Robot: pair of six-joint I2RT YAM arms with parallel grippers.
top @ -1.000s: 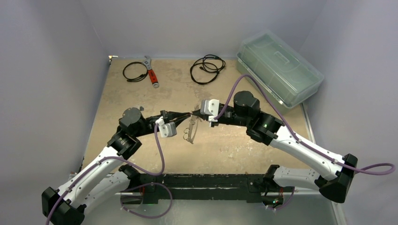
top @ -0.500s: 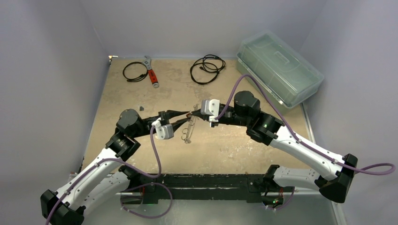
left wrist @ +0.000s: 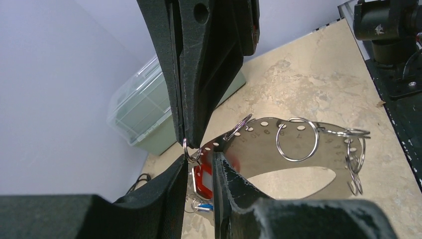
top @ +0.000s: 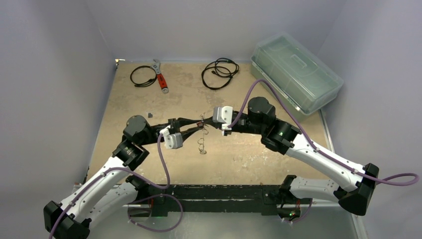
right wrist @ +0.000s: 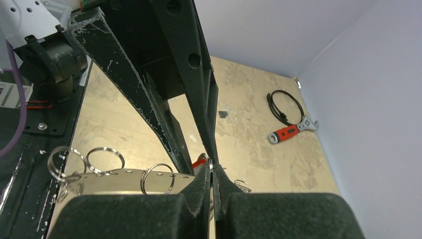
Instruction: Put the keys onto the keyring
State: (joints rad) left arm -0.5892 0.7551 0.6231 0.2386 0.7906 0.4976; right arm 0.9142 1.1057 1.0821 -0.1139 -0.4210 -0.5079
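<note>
The keyring (top: pixel 201 142) is a flat curved metal plate (left wrist: pixel 298 149) with numbered holes and several split rings, hanging in mid-air over the table's middle. My right gripper (right wrist: pixel 211 172) is shut on a small split ring (left wrist: pixel 191 152) at the plate's end. My left gripper (left wrist: pixel 200 162) faces it from the left, open by a narrow gap. A red-headed key (left wrist: pixel 204 179) hangs just under that ring, between the left fingers. A blue-headed key (left wrist: pixel 201 206) hangs just below it. In the top view the left gripper (top: pixel 198 124) and right gripper (top: pixel 204 122) nearly touch.
At the back lie a red-handled wrench (top: pixel 161 79) and two coiled black cables (top: pixel 143 75) (top: pixel 219 72). A clear lidded box (top: pixel 296 72) stands at the back right. A small dark piece (top: pixel 149 115) lies on the table behind the left arm. Walls close in both sides.
My left gripper was shut at the ring and has opened, its fingers now spread. The hanging plate has swung and turned more edge-on. The right gripper stays shut in place.
</note>
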